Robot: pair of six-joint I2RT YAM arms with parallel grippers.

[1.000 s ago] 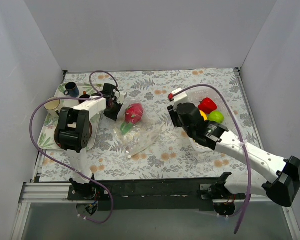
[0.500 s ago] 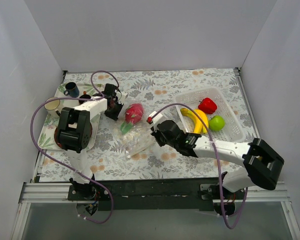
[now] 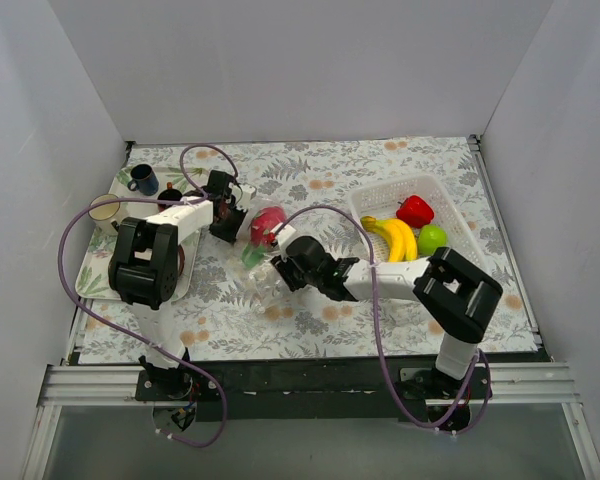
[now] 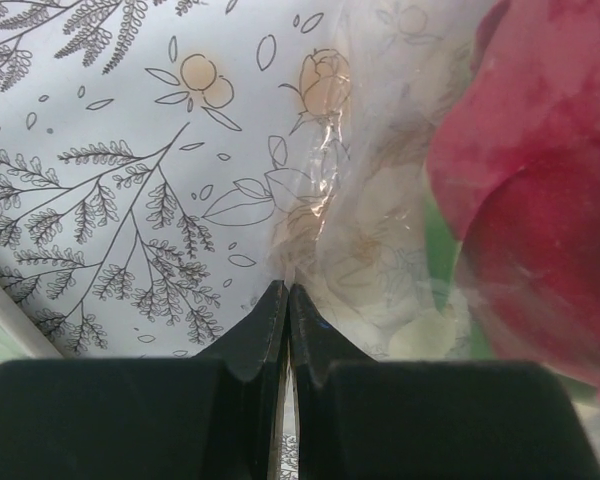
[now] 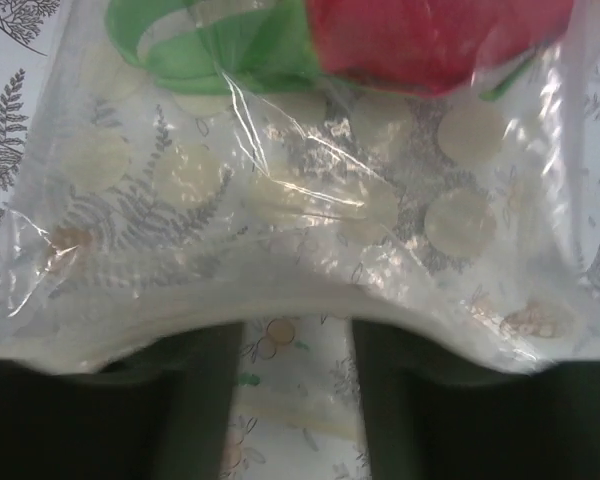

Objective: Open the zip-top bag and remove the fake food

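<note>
The clear zip-top bag [image 3: 270, 270] lies crumpled mid-table on the floral cloth. Inside it are the pink-red fruit [image 3: 267, 225] and a small green piece [image 3: 252, 255]. My left gripper [image 3: 226, 217] is shut on the bag's far-left edge [image 4: 310, 230], with the fruit [image 4: 540, 200] just to its right. My right gripper [image 3: 286, 268] is open at the bag's near-right edge. The bag's thick rim [image 5: 310, 300] drapes across its fingertips [image 5: 195, 390], and the fruit [image 5: 430, 30] and green piece [image 5: 210, 45] lie beyond. The red pepper [image 3: 414, 210], banana [image 3: 392, 238] and green apple [image 3: 432, 238] lie in the white basket [image 3: 460, 262].
A blue mug [image 3: 143, 180], a cream mug [image 3: 105, 210] and a dark item [image 3: 170, 193] stand on a tray [image 3: 92, 275] at the left edge. The basket is at the right. White walls enclose the table.
My right arm swung left from the basket across the table to the bag, and its open fingers now meet the bag's rim. The left gripper kept its grip and stayed put.
</note>
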